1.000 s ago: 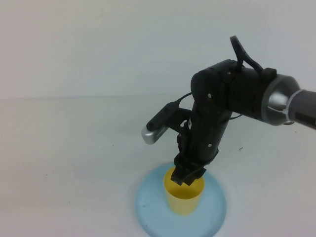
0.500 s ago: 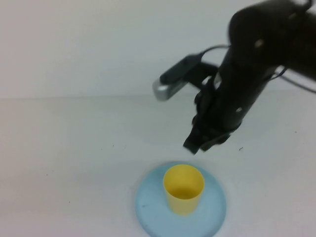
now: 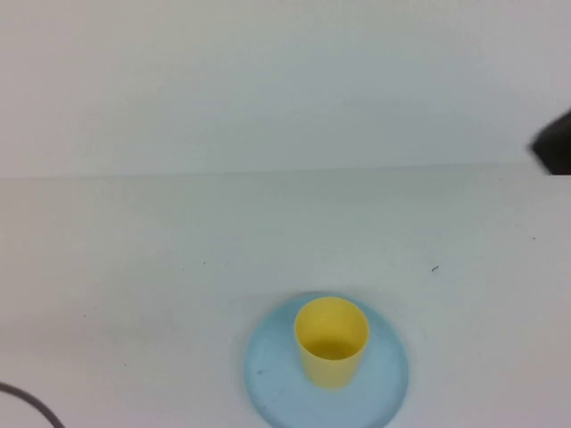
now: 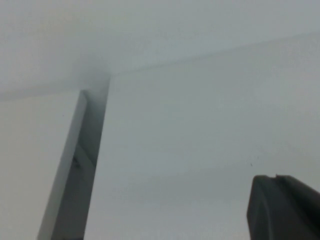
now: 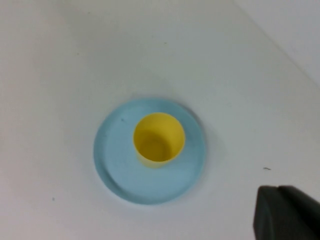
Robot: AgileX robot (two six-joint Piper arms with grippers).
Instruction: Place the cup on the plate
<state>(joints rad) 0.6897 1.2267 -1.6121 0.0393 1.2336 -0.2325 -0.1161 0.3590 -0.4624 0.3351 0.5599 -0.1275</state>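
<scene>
The cup (image 3: 331, 341), smooth yellow plastic, tapered, handle-free, stands upright and open-mouthed on the plate (image 3: 385, 374), a flat round light-blue disc with low rim, at lower centre. White matte table (image 3: 134, 267) beyond. Right gripper (image 5: 287, 212) and left gripper (image 4: 282, 207): dark corners only, finger state cannot be told.

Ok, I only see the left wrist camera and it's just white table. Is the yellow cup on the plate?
Observer: Yes. In the high view the yellow cup stands upright and empty on the light blue plate.
Operator: Is anything holding it?
Observer: No. The right end effector hangs above the table, off to one side of the plate, touching nothing.
Operator: And my left one?
Observer: The left end effector is nowhere in the high view, so it is well away from the plate.
</scene>
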